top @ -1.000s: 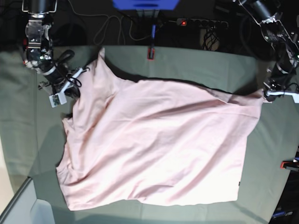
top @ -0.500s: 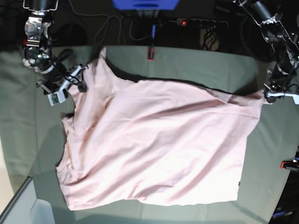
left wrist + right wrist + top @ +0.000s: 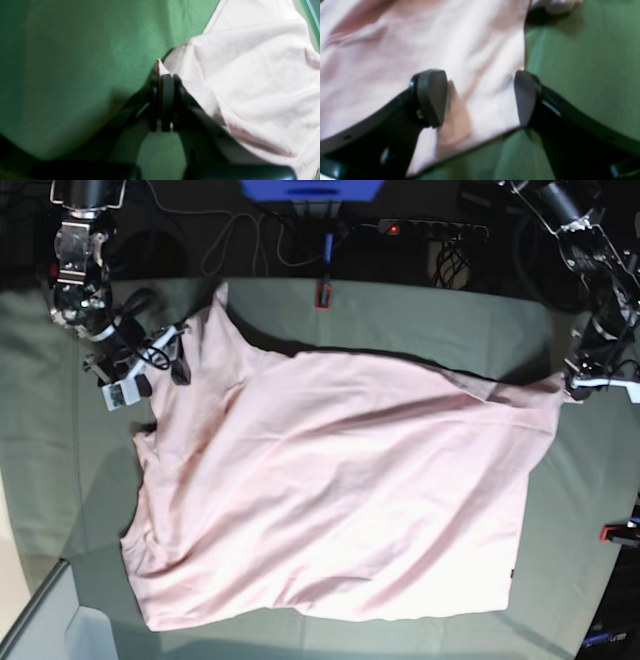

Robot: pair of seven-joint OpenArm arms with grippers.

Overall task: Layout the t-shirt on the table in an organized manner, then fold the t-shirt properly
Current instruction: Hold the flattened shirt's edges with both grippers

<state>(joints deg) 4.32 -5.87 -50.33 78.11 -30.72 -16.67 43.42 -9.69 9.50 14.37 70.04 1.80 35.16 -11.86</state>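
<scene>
Pink shirt [image 3: 330,490] spread plain side up across green bench [image 3: 440,315], wrinkled, one corner peaked. Left gripper [image 3: 166,80] fingers clamped on shirt corner. Right gripper [image 3: 480,97] fingers apart, straddling shirt edge.

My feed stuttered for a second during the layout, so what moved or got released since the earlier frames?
The right end effector stayed in place at the t-shirt near its upper left edge in the base view; it is now open, straddling that edge without holding it. The left end effector stayed shut on the shirt's far corner. The shirt kept its place on the table.
</scene>
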